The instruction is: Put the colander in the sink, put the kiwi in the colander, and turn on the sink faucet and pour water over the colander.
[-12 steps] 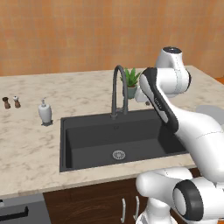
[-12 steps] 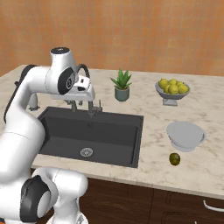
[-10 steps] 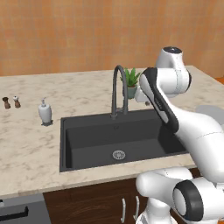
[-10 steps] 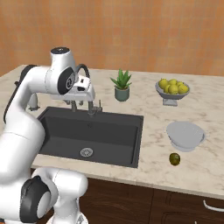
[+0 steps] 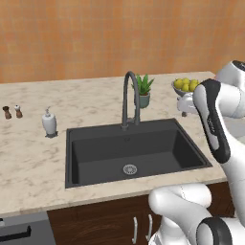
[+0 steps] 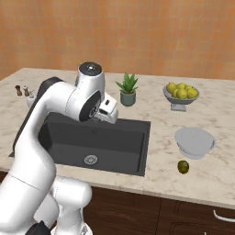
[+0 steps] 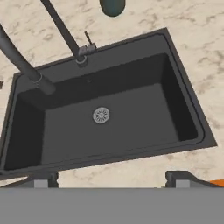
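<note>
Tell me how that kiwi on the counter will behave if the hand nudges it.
The kiwi looks small and rounded, so it would probably roll. It lies free on the flat counter beside the colander, so likely nothing stops it. Probably light.

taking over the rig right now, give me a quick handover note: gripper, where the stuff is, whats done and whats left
Gripper: open, holding nothing, above the sink.
Colander: on the counter right of the sink, empty.
Kiwi: on the counter just in front of the colander.
Sink faucet: behind the basin; no water can be seen running.
Done: nothing yet.
Left: put the colander in the sink, put the kiwi in the colander, turn the faucet on over it.
</note>
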